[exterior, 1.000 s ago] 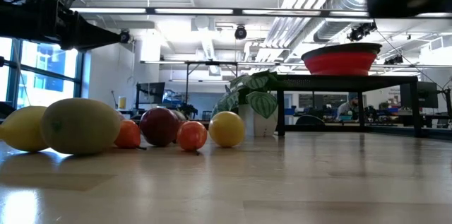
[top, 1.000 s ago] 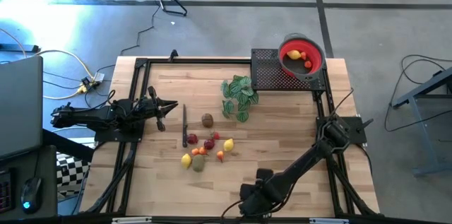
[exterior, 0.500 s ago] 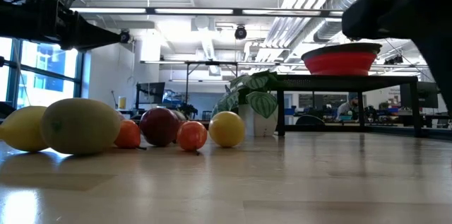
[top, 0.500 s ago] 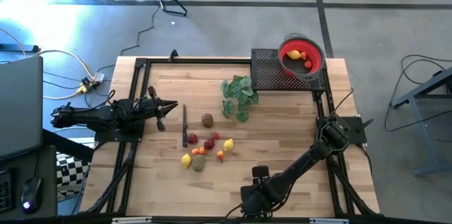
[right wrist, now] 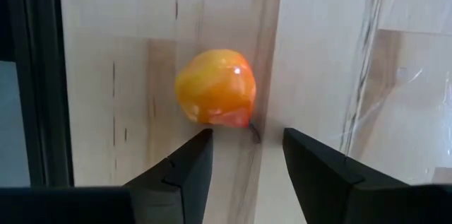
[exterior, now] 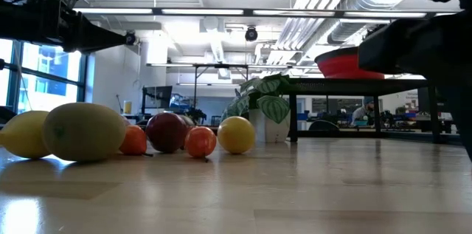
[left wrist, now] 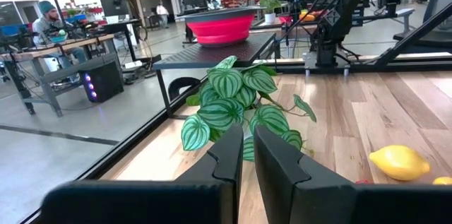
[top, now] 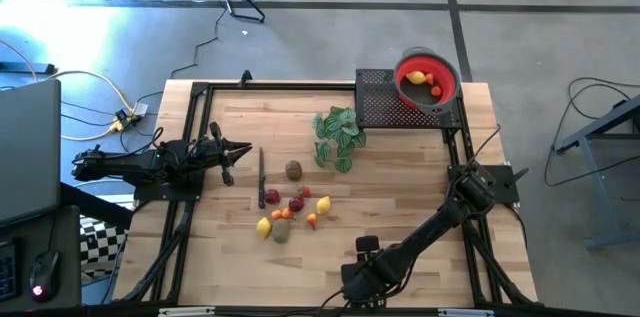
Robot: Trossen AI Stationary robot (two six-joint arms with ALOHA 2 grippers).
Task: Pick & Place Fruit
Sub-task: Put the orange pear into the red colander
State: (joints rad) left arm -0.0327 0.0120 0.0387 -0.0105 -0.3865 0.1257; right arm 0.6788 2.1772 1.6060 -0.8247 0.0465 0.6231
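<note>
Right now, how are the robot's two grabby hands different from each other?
The left gripper has its fingers nearly together, while the right gripper has a wide gap between its fingers. The left gripper points across the table at the leafy plant, but the right gripper looks straight down at an orange-yellow fruit lying on the wood. The left gripper sits at the table's left edge; the right gripper is at the front edge. Both are dark, two-fingered, and holding nothing.

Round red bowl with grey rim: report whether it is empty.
Not empty. The round red bowl with grey rim holds a yellow lemon and small red-orange pieces.
</note>
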